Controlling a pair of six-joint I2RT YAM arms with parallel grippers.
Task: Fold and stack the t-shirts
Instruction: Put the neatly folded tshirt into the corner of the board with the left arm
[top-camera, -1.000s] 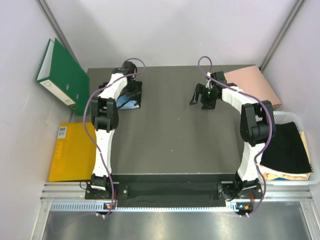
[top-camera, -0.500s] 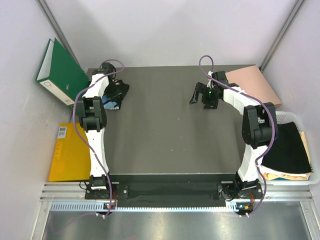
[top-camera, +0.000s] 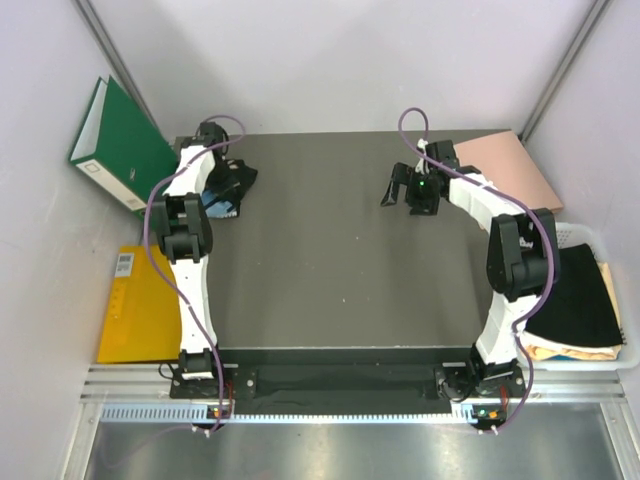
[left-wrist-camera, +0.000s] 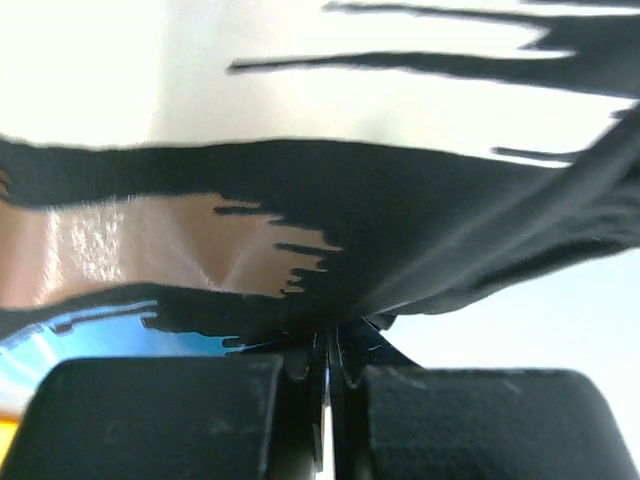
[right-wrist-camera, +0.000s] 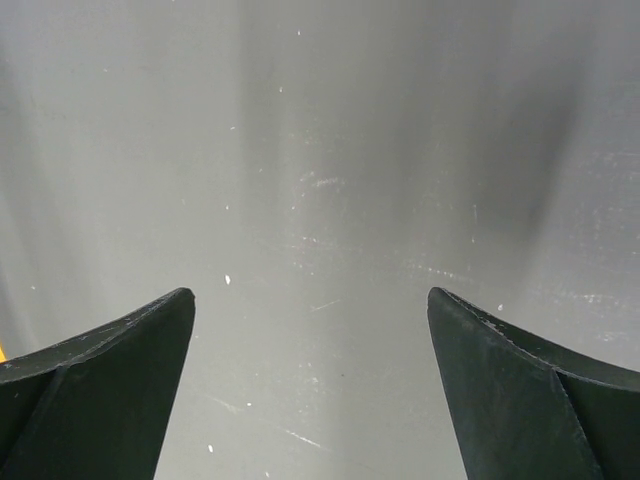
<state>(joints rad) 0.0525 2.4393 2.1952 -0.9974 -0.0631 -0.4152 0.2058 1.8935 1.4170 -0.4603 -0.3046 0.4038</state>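
Left arm now sits at the far-left corner of the counter, swung over beside the green binder. Left gripper is clamped tight on a pinch of black t-shirt, the cloth spreading just ahead of the fingertips. Right gripper gapes wide and empty over bare counter; other t-shirts lie well apart in the white basket.

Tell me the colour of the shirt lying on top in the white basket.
Black. The top t-shirt in the basket shows best in the top external view.
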